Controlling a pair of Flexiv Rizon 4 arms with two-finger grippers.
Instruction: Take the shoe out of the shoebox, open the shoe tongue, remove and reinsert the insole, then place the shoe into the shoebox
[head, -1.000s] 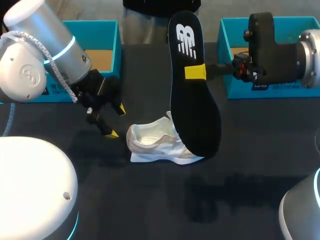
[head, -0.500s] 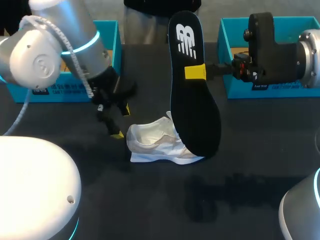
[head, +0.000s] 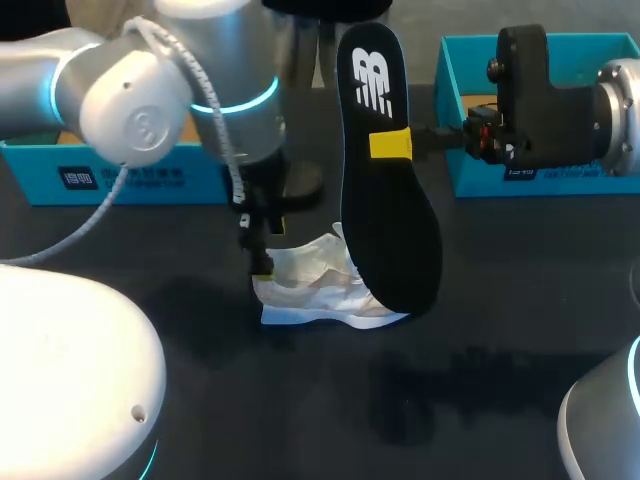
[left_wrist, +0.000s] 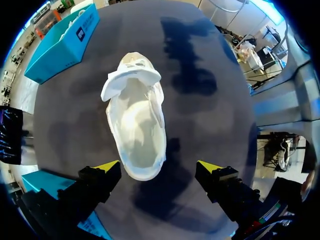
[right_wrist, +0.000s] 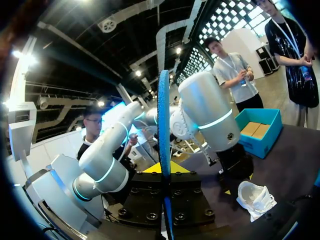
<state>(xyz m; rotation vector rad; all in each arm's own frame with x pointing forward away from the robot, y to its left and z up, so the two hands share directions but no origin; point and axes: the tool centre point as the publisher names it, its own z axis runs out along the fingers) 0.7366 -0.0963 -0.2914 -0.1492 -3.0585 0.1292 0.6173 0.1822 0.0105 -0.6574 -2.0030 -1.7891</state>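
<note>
The white shoe (head: 322, 290) lies on the dark table, its tongue folded back at the far end. My left gripper (head: 256, 250) hangs open just over the shoe's heel end. In the left wrist view the shoe (left_wrist: 135, 125) stretches away ahead of the left gripper (left_wrist: 159, 166), with its heel between the spread yellow fingertips (left_wrist: 107, 165), untouched. My right gripper (head: 390, 143) is shut on the black insole (head: 388, 210), holding it on end above the shoe. The right wrist view shows the insole (right_wrist: 163, 145) edge-on between the right gripper (right_wrist: 164, 169) tips, and the shoe (right_wrist: 256, 197) beyond.
One teal shoebox (head: 120, 172) stands at the back left behind my left arm, another teal shoebox (head: 465, 130) at the back right behind my right wrist. The left wrist view shows a teal box (left_wrist: 62, 42) beyond the shoe.
My left arm has swung right from the table's left side to the shoe's heel, gripper still open. The right arm and the insole have not moved.
</note>
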